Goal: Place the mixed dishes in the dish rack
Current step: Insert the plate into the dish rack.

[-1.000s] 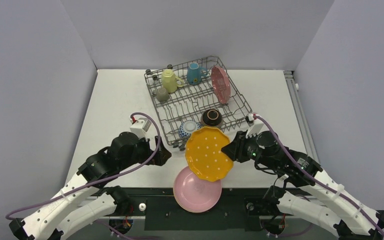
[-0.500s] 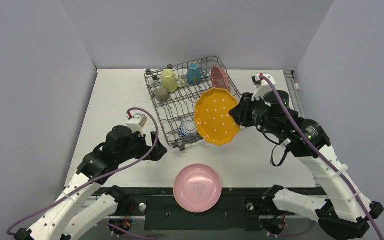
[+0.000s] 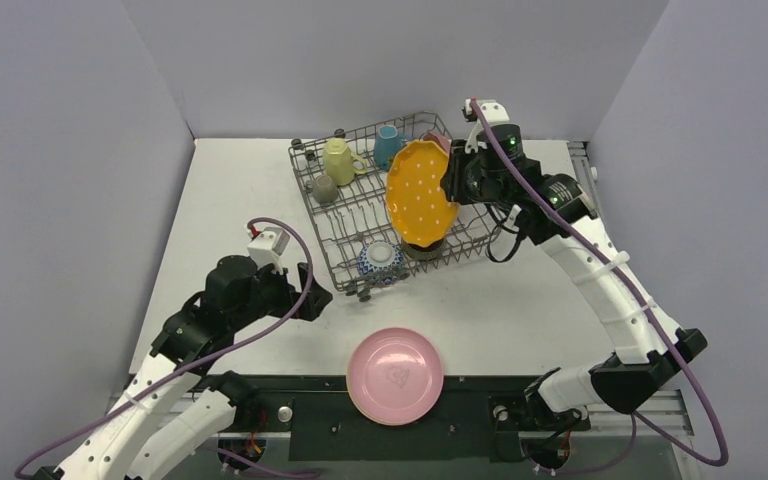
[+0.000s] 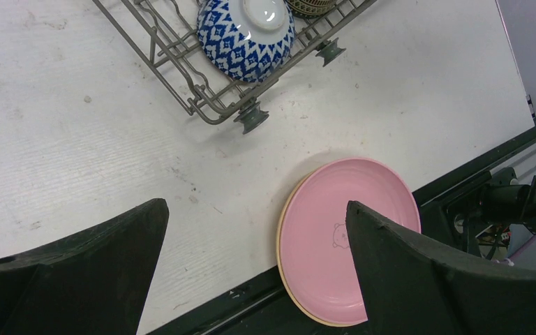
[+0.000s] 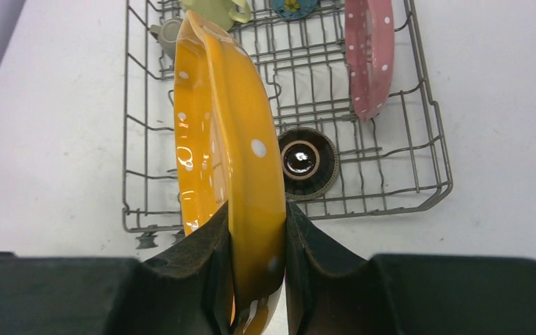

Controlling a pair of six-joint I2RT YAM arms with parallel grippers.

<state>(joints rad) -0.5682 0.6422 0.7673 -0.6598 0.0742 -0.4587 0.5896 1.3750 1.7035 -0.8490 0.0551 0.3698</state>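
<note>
Right gripper (image 5: 257,213) clamped on the rim of the orange plate (image 3: 420,195), which is held on edge over the dish rack (image 3: 340,215). Brown bowl (image 5: 308,162) lies directly below, and the dotted pink plate (image 5: 368,56) stands in the tines alongside. Left gripper (image 4: 255,209) wide and empty above the bench (image 4: 77,139), beside the plain pink plate (image 4: 349,237) at the near edge.

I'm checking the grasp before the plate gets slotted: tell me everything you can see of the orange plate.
The orange plate is glossy, like glazed ceramic. It is orange-yellow with scattered white dots and a wavy scalloped rim, and no chips show. It stands on edge, nearly upright, over the middle of the rack. The right gripper pinches its rim, one finger on each face. Nothing else visibly touches it; whether its lower edge meets the wires cannot be told.
</note>
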